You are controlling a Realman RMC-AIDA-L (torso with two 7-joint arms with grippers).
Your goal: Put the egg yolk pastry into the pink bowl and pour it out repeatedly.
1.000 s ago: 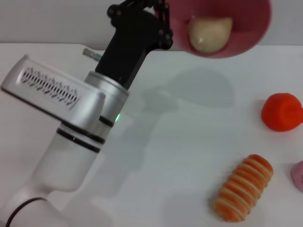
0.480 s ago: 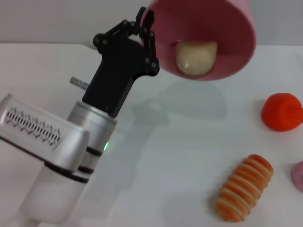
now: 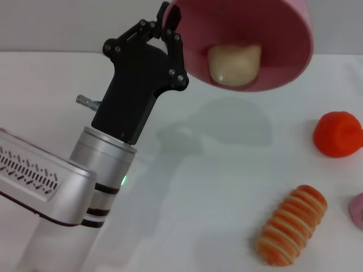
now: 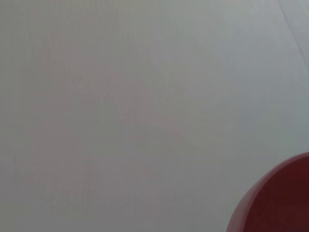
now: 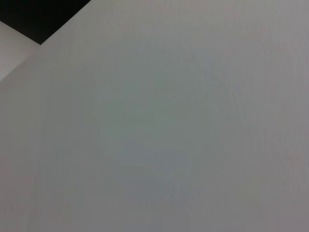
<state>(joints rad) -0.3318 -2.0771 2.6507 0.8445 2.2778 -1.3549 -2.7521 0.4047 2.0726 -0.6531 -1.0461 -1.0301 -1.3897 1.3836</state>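
left gripper [image 3: 170, 25] at about 11 o'clock in the head view, black fingers pinched onto the rim of the pink bowl [image 3: 283, 62]. bowl is lifted off the white table [image 3: 187, 187], up at 12 to 1 o'clock, tilted so its opening faces the camera. its shadow sits on the table just below it.

egg yolk pastry [image 3: 233, 63] is inside the bowl, resting against the lower inner wall, close to the lower rim. pale cream lump, fully inside.

left arm runs from 7 o'clock up to the gripper: silver housing with a slotted vent panel at 8 o'clock, small green light on the silver collar. no legible brand, label or text on it or anywhere else.

other stuff on the table, all well apart from the bowl: orange-red rounded object [image 3: 338, 134] at 3 o'clock, orange-and-cream striped roll [image 3: 291, 224] at 5 o'clock, a pink thing [image 3: 357, 209] cut off by the edge at 4 o'clock.

left wrist view: plain pale surface plus a curved reddish-pink edge in one corner, probably the bowl [image 4: 277, 200]. right wrist view: blank pale surface and a dark corner. right gripper not visible in any view, so can't tell its finger state.
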